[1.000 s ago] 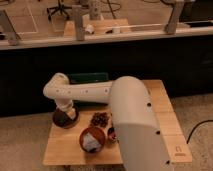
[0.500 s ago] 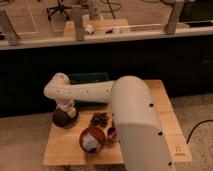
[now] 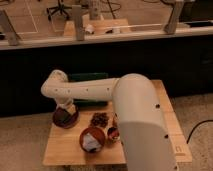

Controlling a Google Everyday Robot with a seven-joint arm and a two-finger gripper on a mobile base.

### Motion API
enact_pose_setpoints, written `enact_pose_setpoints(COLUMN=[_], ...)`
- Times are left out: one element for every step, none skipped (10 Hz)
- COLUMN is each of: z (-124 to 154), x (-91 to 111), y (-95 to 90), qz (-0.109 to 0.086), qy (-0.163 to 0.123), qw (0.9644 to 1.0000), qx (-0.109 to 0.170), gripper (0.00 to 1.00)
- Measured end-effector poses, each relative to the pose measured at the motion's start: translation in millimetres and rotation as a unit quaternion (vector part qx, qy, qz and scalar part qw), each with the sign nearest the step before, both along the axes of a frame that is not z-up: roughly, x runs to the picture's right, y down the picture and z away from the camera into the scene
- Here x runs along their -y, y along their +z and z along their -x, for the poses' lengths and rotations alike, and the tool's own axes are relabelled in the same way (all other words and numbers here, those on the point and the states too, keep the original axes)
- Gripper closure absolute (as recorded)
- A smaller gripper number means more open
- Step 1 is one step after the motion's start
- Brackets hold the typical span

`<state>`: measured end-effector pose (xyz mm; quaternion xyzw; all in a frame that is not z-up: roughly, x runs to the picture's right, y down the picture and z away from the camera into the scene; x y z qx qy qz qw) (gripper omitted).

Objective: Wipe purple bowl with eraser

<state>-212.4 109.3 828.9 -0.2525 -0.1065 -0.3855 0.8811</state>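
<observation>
The purple bowl (image 3: pixel 65 119) sits at the left edge of the wooden table (image 3: pixel 65 147), dark maroon and shallow. My white arm reaches from the lower right across the table and bends down over it. The gripper (image 3: pixel 65 111) hangs straight down into the bowl. A dark block, likely the eraser (image 3: pixel 62 116), lies inside the bowl under the gripper.
An orange-red bowl (image 3: pixel 92 139) with pale contents stands at the front middle. A dark cluster of small items (image 3: pixel 100 119) and a small reddish object (image 3: pixel 113 133) lie beside it. A dark green tray (image 3: pixel 88 78) sits at the table's back. A railing and floor lie beyond.
</observation>
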Motion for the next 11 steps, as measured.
enact_pose_setpoints(z=[2,6,8,15,22,26,30,31,32,31,27], x=[7,11,12,12,11,9,6,3,-2,-5,-9], y=[-6.8,-10.1,-10.1,-9.6,-8.1,-5.5,-3.9,-2.1,-2.3,-2.9,-4.7], qz=[-0.013,-0.020,-0.025,-0.028,-0.029,-0.027,-0.025,-0.023,-0.017,-0.014,-0.010], qy=[-0.009,-0.014,-0.022,-0.029,-0.036,-0.042,-0.046,-0.049,-0.049,-0.046,-0.042], qw=[0.9999,0.9997,0.9994,0.9991,0.9988,0.9986,0.9985,0.9984,0.9986,0.9987,0.9990], qx=[-0.005,-0.007,-0.013,-0.014,-0.017,-0.018,-0.018,-0.017,-0.015,-0.013,-0.012], gripper=[0.68,0.68,0.68,0.68,0.68,0.68,0.68,0.68,0.68,0.68,0.68])
